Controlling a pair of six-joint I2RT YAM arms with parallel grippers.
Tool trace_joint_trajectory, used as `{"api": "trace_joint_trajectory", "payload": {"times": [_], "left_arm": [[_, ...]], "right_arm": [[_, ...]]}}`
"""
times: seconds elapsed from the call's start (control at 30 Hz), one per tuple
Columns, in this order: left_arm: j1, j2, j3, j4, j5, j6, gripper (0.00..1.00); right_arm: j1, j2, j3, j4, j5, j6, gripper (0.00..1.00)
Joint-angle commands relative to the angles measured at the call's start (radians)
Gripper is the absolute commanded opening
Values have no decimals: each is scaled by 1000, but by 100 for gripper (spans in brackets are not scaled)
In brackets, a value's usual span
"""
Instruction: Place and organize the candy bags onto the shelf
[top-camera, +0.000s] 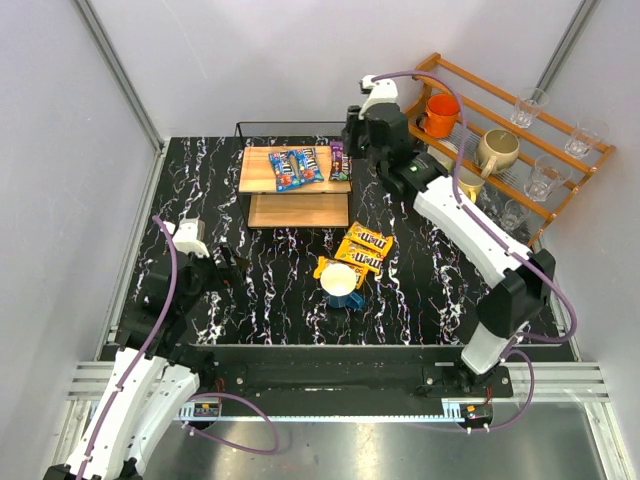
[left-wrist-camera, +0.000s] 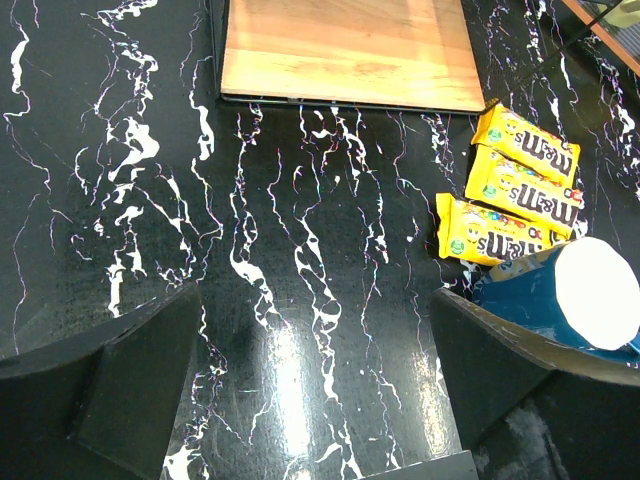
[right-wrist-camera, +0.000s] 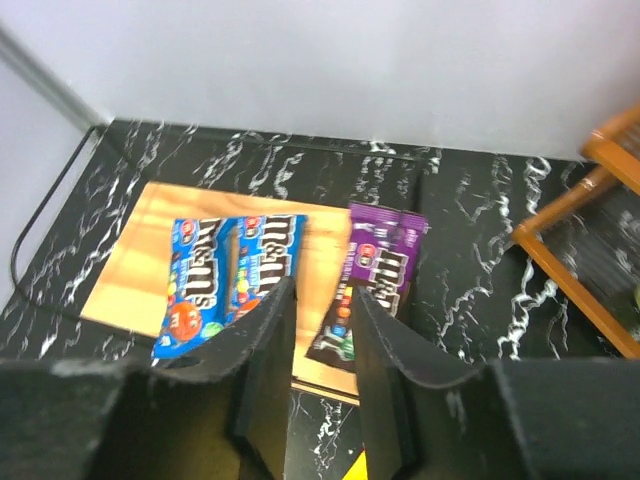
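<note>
Two blue glossy candy packets (right-wrist-camera: 195, 275) (right-wrist-camera: 265, 250) on top board of small wood-and-wire shelf (right-wrist-camera: 125, 275); purple packet (right-wrist-camera: 378, 262) at its 3 o'clock edge. Three yellow packets (left-wrist-camera: 527, 148) (left-wrist-camera: 522, 190) (left-wrist-camera: 490, 235) on black marbled surface (left-wrist-camera: 300, 200), 5 o'clock of shelf. Right jaws narrow, empty; left jaws wide.

Count on bench. Candy bags, 6 total: yellow candy bags 3 (left-wrist-camera: 527, 147) (left-wrist-camera: 525, 190) (left-wrist-camera: 490, 232); blue candy bags 2 (right-wrist-camera: 190, 285) (right-wrist-camera: 265, 260); purple candy bag 1 (right-wrist-camera: 375, 275). Shelf (top-camera: 260, 178): 1, with 2 wooden boards. Slatted rack (top-camera: 480, 90): 1. Mugs 4: blue mug (top-camera: 343, 285), orange mug (top-camera: 441, 113), beige mug (top-camera: 497, 150), pale yellowish mug. Clear glasses 3 (top-camera: 528, 105) (top-camera: 588, 135) (top-camera: 543, 178); possible fourth, indistinct. Pincers 2: left pincer (left-wrist-camera: 320, 400), right pincer (right-wrist-camera: 320, 340).
</note>
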Motion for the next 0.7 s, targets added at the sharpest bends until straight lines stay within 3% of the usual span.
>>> {"api": "trace_joint_trajectory", "payload": {"times": [0.0, 0.17, 0.27, 0.3, 0.4, 0.67], "left_arm": [[-3, -6, 22, 56, 11, 8, 99], [-3, -4, 22, 56, 11, 8, 99], [-3, -4, 23, 56, 11, 8, 99], [-3, -4, 22, 56, 11, 8, 99], [-3, -3, 22, 56, 11, 8, 99], [-3, -4, 22, 55, 8, 8, 99]], "right_arm": [[-64, -90, -137, 86, 139, 128, 33], [-197, -125, -260, 112, -13, 268, 10], [-220, -95, -284, 156, -184, 233, 0], [-222, -84, -275, 173, -291, 223, 0], [-224, -35, -248, 183, -413, 218, 0], [-230, 68, -191, 186, -499, 267, 0]]}}
